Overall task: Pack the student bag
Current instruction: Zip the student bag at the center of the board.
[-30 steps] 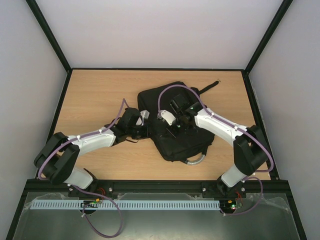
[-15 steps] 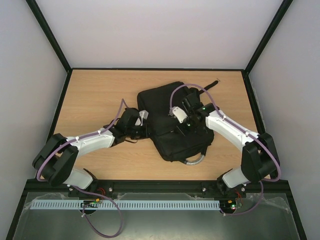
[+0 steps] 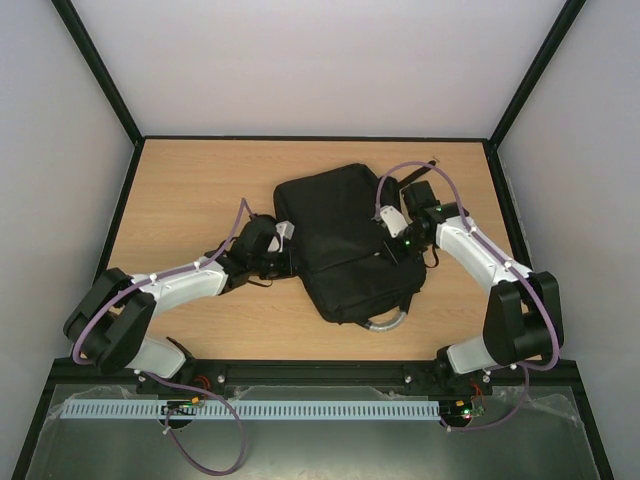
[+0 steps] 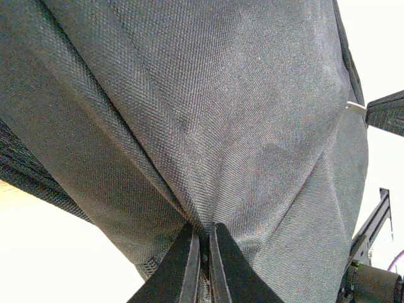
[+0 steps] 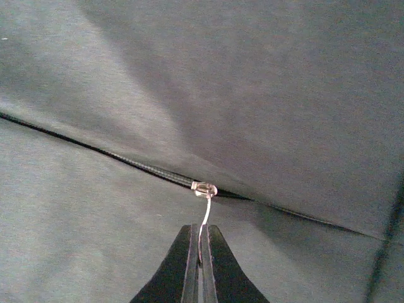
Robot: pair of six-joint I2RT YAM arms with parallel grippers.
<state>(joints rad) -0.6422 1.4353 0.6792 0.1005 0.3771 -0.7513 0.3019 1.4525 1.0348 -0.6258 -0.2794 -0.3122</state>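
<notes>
Presently, the student bag (image 3: 335,240) lies flat on the table (image 3: 190,200). The left gripper (image 4: 202,228) is clamped on its fabric; the right gripper (image 5: 201,230) pinches the zipper pull (image 5: 204,189). Recommended: draw along the zip line, fabric held taut.

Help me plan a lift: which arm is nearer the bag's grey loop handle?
Right. The right arm, jaws shut on a zipper pull, is over the student bag beyond the loop handle; the left arm pinches fabric at its left edge, farther off.
</notes>
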